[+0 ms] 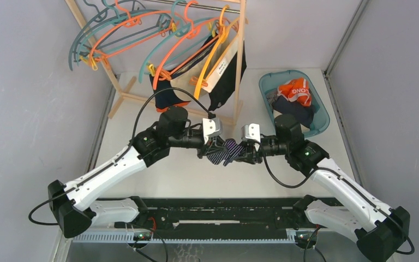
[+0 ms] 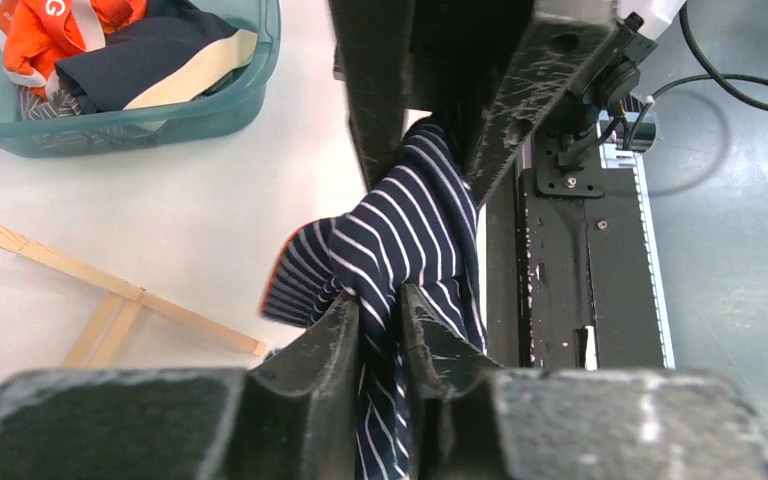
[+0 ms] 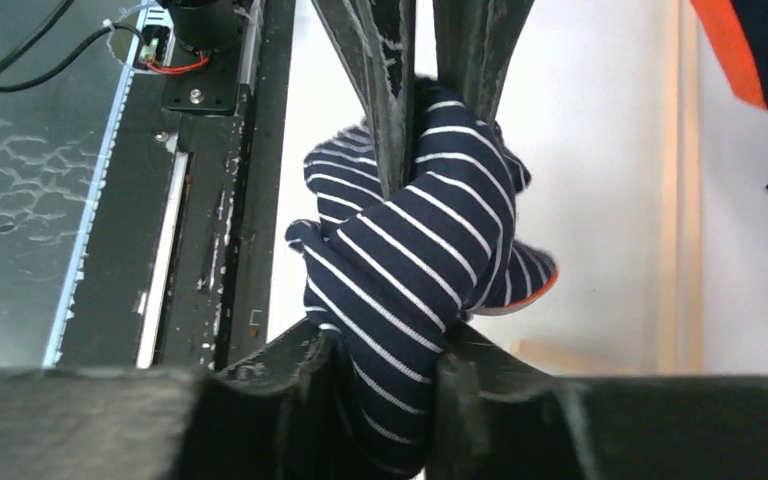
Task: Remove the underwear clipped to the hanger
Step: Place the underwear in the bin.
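Top cam, high behind arm bases (image 1: 68, 210), looks down over table (image 1: 196, 177). L & R wrist cams, v. close, face each other; all three views share striped briefs (image 2: 410, 220).

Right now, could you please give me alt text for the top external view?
The left arm and right arm meet mid-table, jaws shut on one navy striped brief between them. Behind, more underwear hangs on a wooden rack; a teal bin holds others.

— Left gripper (image 2: 380, 300)?
— Closed tight on the striped navy briefs (image 2: 400, 225), bunched between its fingers.
— Opposite?
— Right gripper (image 2: 428, 150), pinching the same briefs from the top of view.
— Upper left?
— Teal bin (image 2: 210, 112) with orange and navy cloth (image 2: 130, 70) inside.
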Controlling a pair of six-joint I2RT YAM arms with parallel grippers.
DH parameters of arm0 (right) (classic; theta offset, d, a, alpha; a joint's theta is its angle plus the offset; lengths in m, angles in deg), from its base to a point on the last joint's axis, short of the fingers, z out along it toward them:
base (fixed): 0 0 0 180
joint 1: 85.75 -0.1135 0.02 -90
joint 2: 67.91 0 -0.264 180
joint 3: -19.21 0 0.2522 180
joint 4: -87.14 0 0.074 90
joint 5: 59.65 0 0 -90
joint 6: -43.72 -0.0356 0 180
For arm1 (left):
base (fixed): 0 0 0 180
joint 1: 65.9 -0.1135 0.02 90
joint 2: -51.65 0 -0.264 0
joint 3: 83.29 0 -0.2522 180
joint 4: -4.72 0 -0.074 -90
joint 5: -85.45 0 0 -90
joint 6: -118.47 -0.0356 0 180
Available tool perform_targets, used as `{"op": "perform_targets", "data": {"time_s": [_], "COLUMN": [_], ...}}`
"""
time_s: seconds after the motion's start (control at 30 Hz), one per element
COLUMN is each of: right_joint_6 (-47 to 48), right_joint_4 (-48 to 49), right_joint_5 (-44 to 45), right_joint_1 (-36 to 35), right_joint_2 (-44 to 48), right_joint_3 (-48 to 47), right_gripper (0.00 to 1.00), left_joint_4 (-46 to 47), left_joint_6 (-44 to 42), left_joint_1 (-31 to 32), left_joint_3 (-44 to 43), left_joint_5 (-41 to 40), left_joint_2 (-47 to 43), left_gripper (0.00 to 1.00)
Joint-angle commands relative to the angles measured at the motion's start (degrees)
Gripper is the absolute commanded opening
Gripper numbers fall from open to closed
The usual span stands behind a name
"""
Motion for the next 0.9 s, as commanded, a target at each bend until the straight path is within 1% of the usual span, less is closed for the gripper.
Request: {"op": "perform_targets", "data": {"time_s": [0.0,0.03,0.07,0.13,0.23,0.33,0.37,0.53,0.6,0.73,0.87], "right_joint_6": [2.9,3.2,3.4,3.9,2.7,-0.6,-1.6,-7.2,-8.7,-11.7,-12.3], "right_joint_4": [-0.1,-0.3,-0.5,-0.9,0.0,2.2,3.1,7.7,9.3,12.4,13.8], "right_joint_5": [-0.2,-0.2,0.1,2.0,7.6,15.5,18.8,34.2,39.7,48.1,52.1], "right_joint_1": [0.9,1.2,1.7,2.8,5.1,8.1,8.9,13.9,16.0,21.0,24.5], "right_joint_2": [1.5,1.7,1.9,2.4,3.2,3.2,3.3,3.5,3.1,1.7,-0.9], "right_joint_3": [-0.3,-0.3,-0.3,-0.3,-0.3,-0.3,-0.3,-0.3,-0.3,-0.4,-0.4], "right_gripper": [0.13,0.06,0.01,0.0,0.0,0.0,0.0,0.0,0.0,0.0,0.0], "left_joint_4": [3.6,3.6,3.6,3.3,2.5,2.6,2.6,2.6,2.7,2.3,2.2], "left_joint_6": [-0.5,-0.9,-1.4,-2.4,-4.4,-6.4,-6.8,-8.4,-9.1,-10.7,-12.3], "left_joint_1": [0.2,0.2,0.2,0.1,0.1,0.1,0.1,0.0,0.0,-0.2,-0.7], "left_joint_3": [1.0,1.3,1.5,1.9,2.5,3.3,3.5,3.3,3.2,2.6,1.6], "left_joint_5": [0.6,0.2,-0.3,-1.9,-5.4,-10.5,-12.7,-23.4,-26.5,-33.1,-39.2], "left_joint_2": [-2.2,-2.8,-3.4,-5.0,-7.7,-10.7,-11.6,-15.3,-16.6,-18.9,-20.6], "left_gripper": [0.28,0.3,0.33,0.4,0.57,0.77,0.81,0.97,1.0,1.0,1.0]}}
